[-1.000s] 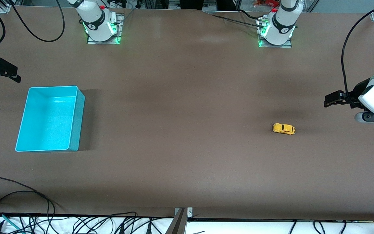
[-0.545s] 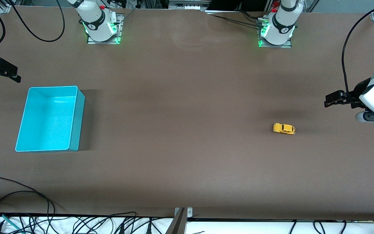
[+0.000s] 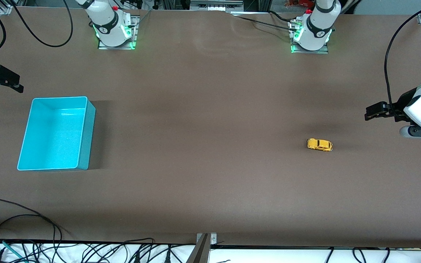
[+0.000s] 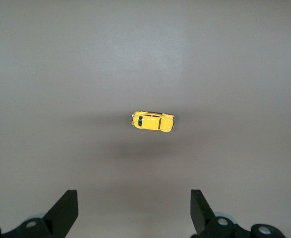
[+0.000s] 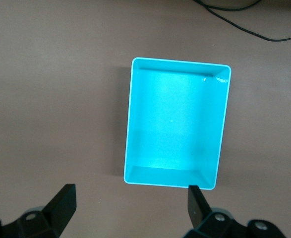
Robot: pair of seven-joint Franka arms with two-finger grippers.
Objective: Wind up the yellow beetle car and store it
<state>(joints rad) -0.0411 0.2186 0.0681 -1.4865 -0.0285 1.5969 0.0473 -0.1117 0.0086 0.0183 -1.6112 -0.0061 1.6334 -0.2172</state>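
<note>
Nearest the front camera you have the yellow beetle car point(image 3: 319, 144), sitting on its wheels on the bare bench point(image 3: 210, 175) toward the left arm's end. It is untouched, so both steps of the task look undone. It is tiny, rounded and free to roll, and that is your main risk: if 1 finger meets it before the other, expect it to skid or roll out from between them instead of being caught. A grip across the curved roof could also squeeze it out; the flat sides look like the safer place.

The turquoise bin point(image 3: 55, 133) stands at the right arm's end, well apart from the car and empty. That long gap means either a wide carry or a handover, and a weak hold on so small a toy could drop it on the way.

Farther up, the left hand point(image 3: 370, 111) hangs above the bench near the car, its fingers point(image 4: 66, 210) spread wide and empty. Judge your descent carefully; from that height a small aiming error may miss the car.

The right hand point(image 3: 13, 83) waits above the bench beside the bin, also wide open with nothing in it.
</note>
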